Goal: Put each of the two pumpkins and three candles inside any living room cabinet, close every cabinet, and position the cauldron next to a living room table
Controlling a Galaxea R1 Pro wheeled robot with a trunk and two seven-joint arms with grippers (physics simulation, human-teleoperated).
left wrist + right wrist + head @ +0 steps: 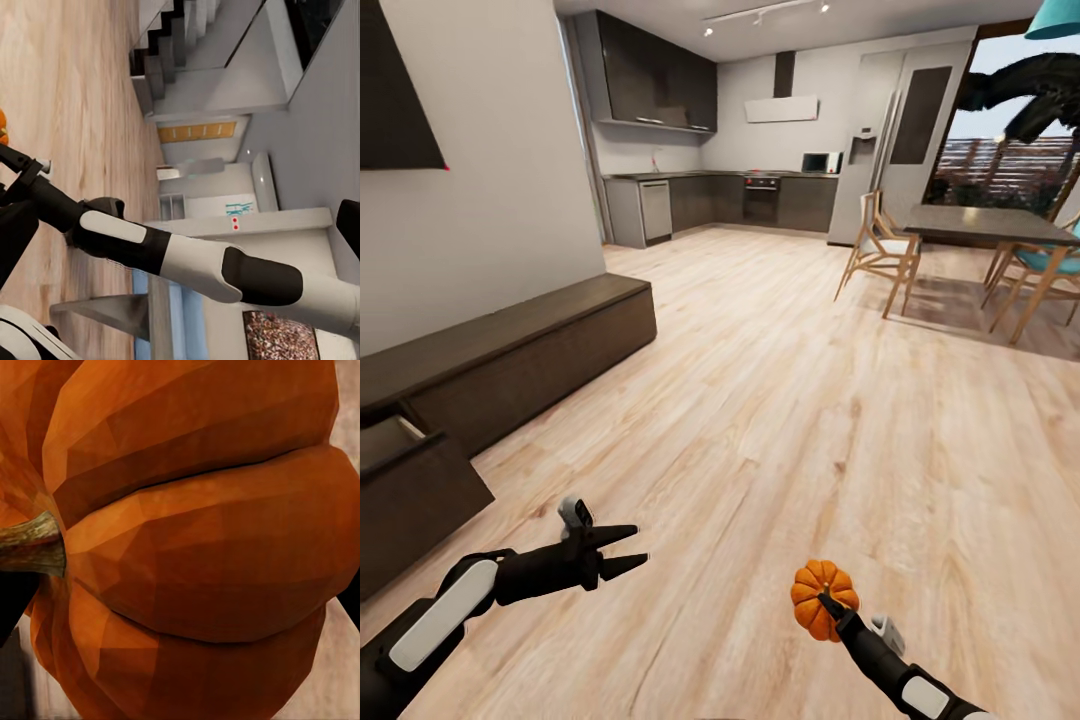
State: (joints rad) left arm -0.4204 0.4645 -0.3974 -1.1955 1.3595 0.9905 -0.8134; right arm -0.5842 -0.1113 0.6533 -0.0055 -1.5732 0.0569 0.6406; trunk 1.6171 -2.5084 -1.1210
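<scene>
Pumpkin (823, 598) sits clamped in the right gripper (830, 607), held clear above the wood floor (780, 400), stem (30, 544) sideways in the right wrist view; judged light, rigid and ribbed, so a grip across the ribs at mid-body should hold without slipping. Left gripper (622, 551) hangs empty, fingers spread. Cabinet (510, 360) runs along the left wall with its near drawer (405, 470) pulled open; the little of its interior that shows looks bare.
</scene>
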